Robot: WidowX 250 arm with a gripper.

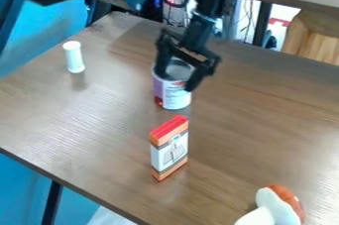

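Note:
The black gripper [177,81] is at the upper middle, over an upright can [173,97]. Its fingers stand wide apart, one at the left and one at the right of the can's upper part. Whether they press on its sides I cannot tell. The can has an open-looking metallic top and a white, purple and red label. In front of it stands a small box [170,150], white with a red top and orange bands.
A white cylinder [74,57] stands upright at the table's left. At the lower right lies a mushroom-like object [278,206] with an orange-brown and white cap. The brown table [92,115] has its edge along the lower left. A wooden box-like piece [314,38] is beyond its right rear edge.

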